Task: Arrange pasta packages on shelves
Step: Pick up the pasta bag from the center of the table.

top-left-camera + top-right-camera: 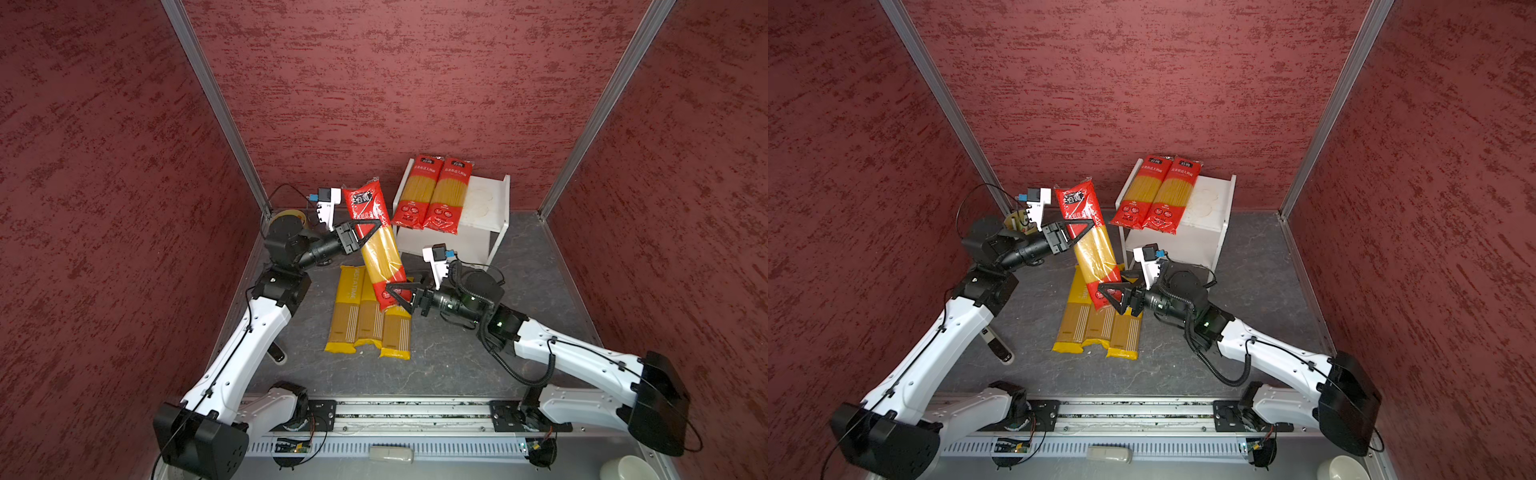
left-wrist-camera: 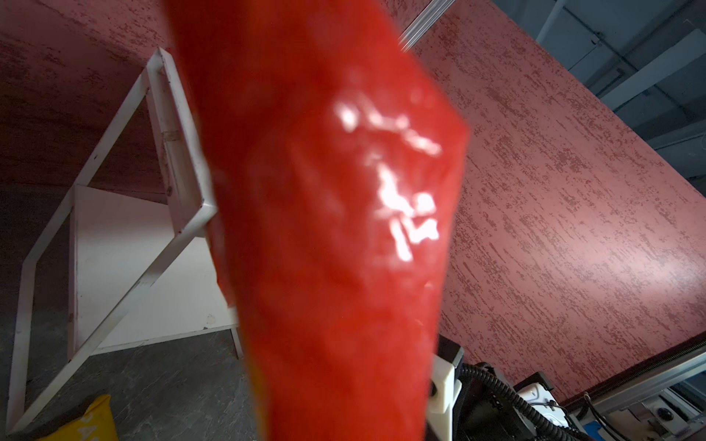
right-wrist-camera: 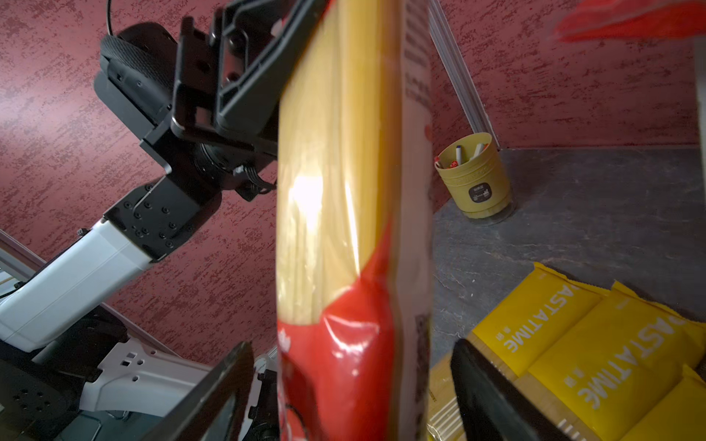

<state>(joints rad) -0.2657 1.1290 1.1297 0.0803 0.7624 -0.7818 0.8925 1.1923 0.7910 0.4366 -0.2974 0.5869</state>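
Observation:
A red pasta package (image 1: 380, 245) with a clear middle hangs tilted above the table, and my left gripper (image 1: 370, 232) is shut on it just below its red top end. My right gripper (image 1: 395, 297) is open around the package's lower red end (image 3: 344, 362), its fingers (image 3: 229, 382) apart from the bag on both sides. Three yellow pasta packages (image 1: 365, 316) lie side by side on the table under it. Two more red packages (image 1: 432, 195) lie on the top board of the white shelves (image 1: 486, 208). The left wrist view is mostly filled by the red bag (image 2: 324, 229).
A yellow cup of markers (image 3: 475, 175) stands in the back left corner, behind my left arm. A dark marker-like object (image 1: 276, 355) lies on the table near the left arm. Red walls close in three sides. A white bowl (image 1: 627, 467) sits at the front right.

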